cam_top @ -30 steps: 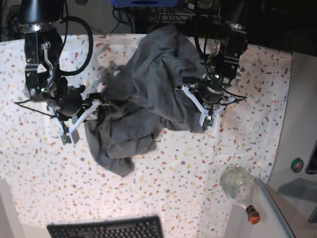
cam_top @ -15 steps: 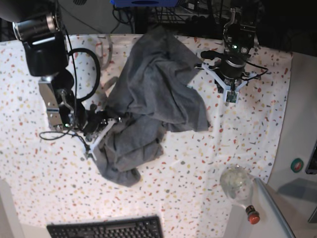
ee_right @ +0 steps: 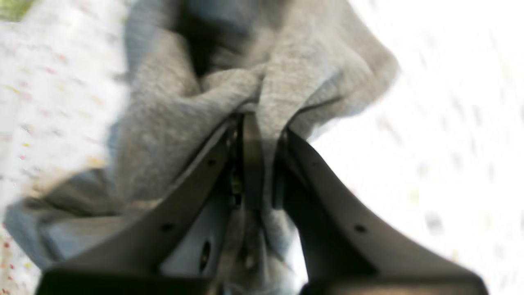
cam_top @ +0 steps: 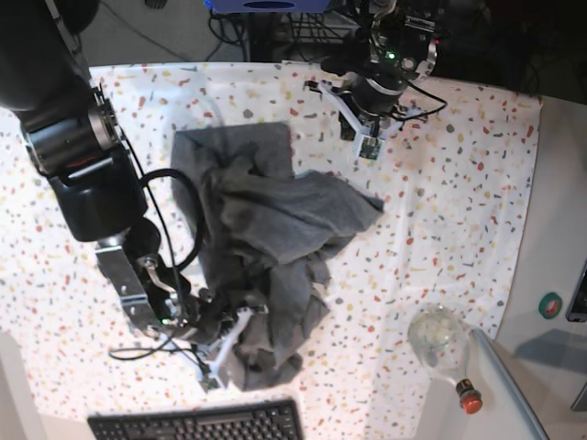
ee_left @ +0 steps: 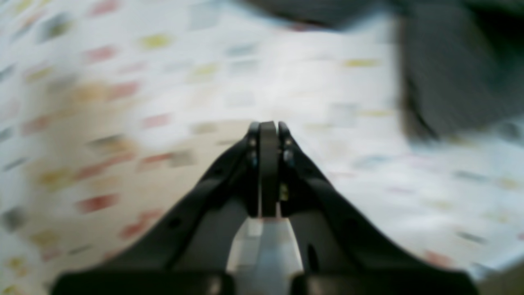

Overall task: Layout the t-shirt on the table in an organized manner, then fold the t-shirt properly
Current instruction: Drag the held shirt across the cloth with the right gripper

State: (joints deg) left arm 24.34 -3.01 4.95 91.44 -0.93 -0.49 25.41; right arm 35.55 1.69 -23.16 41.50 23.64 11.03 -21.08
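The grey t-shirt (cam_top: 266, 229) lies crumpled across the middle of the speckled table (cam_top: 459, 211), stretched from the far centre toward the front edge. My right gripper (cam_top: 240, 323) is at the shirt's near end, next to the keyboard. In the right wrist view the right gripper (ee_right: 260, 119) is shut on a bunched fold of t-shirt (ee_right: 172, 106). My left gripper (cam_top: 369, 145) hovers near the table's far edge, apart from the cloth. The left wrist view is blurred; there the left gripper (ee_left: 268, 127) is shut with nothing in it, and the t-shirt (ee_left: 450, 82) shows at the upper right.
A black keyboard (cam_top: 197, 423) lies at the front edge. A clear glass bottle (cam_top: 438, 337) with a red cap (cam_top: 470, 401) lies at the front right, beside the table's right edge. Cables and dark equipment stand behind the far edge.
My right gripper closed on the t-shirt and dragged it toward the front edge. My left gripper left the shirt and moved back to the far edge.
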